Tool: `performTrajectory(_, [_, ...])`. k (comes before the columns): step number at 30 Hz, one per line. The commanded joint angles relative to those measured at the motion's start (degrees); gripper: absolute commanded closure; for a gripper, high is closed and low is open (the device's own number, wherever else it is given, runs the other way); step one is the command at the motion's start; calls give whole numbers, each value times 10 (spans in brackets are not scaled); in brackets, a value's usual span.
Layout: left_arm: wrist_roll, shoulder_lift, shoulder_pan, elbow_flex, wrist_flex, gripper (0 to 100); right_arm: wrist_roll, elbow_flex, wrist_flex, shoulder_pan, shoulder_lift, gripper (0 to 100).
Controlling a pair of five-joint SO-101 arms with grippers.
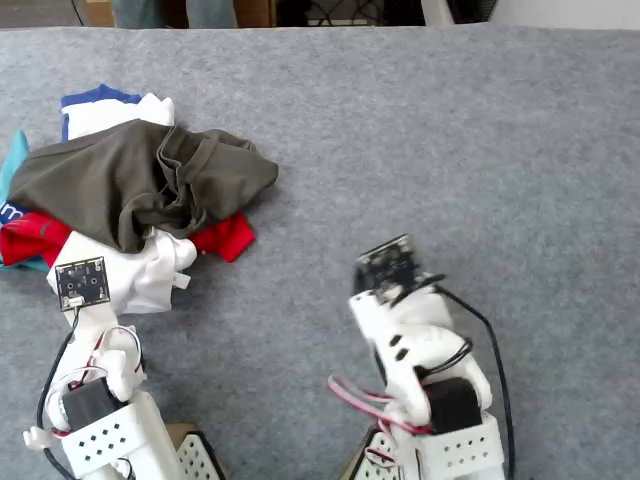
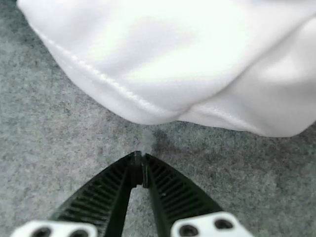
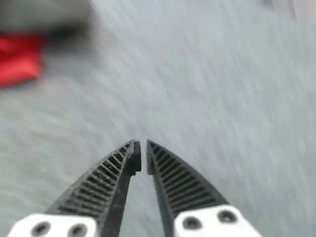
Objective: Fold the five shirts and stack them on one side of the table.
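Grey felt-like table (image 1: 450, 130); crumpled shirt heap (image 1: 140, 190) just ahead of left arm (image 1: 95, 400).

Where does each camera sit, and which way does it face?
High view: fixed overhead, looking down on table, shirt pile, left arm, right arm.
Left wrist view: on left arm, facing white shirt past shut left hand.
Right wrist view: on right arm, facing bare table past shut right hand.
Shared: red shirt, high and right wrist views.
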Motion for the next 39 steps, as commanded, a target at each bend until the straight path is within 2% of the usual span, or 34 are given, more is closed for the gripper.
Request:
performTrajectory(1, [-4, -3, -4, 7, 9, 970, -10, -98, -22, -53, 93, 935])
performTrajectory(9, [-4, -3, -4, 7, 9, 970, -57, -440, -13, -109, 536, 919])
performTrajectory(15, [-4, -3, -4, 7, 9, 970, -154, -754, 23, -179, 876, 714])
performTrajectory(17, [-4, -3, -4, 7, 9, 970, -192, -846, 24, -194, 984, 677])
performTrajectory(21, [-4, -3, -4, 7, 9, 970, -290, -1000, 43, -235, 1169, 672])
performTrajectory(24, [-4, -3, -4, 7, 9, 970, -332, -1115, 83, -261, 1273, 672])
performTrajectory(32, [-4, -3, -4, 7, 9, 970, -345, -1375, 184, -280, 1504, 674])
performTrajectory(35, [-4, -3, -4, 7, 9, 970, -341, -1475, 229, -264, 1563, 746])
performTrajectory(39, [-4, -3, -4, 7, 9, 970, -287, -1606, 264, -235, 1623, 993])
